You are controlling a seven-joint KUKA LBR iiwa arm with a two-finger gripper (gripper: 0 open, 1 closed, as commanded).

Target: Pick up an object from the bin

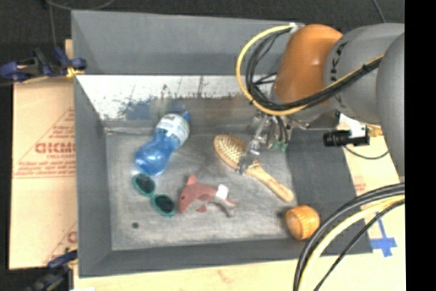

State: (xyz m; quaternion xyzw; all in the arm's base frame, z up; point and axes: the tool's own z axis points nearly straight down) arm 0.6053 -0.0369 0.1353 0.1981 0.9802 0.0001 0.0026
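Note:
My gripper hangs below the orange wrist cover at the bin's right middle, its fingertips down at the neck of a wooden hairbrush. The brush lies slanted, its bristled oval head up-left and its handle running down-right toward the bin's right wall. The fingers stand close together right at the brush, and whether they clamp it is unclear. A reddish-brown toy dolphin with a white tail piece lies just below-left of the brush.
A crumpled blue plastic bottle lies at the left middle, with teal sunglasses below it. A round wooden knob-like piece sits in the front right corner. The arm and its cables cover the bin's upper right.

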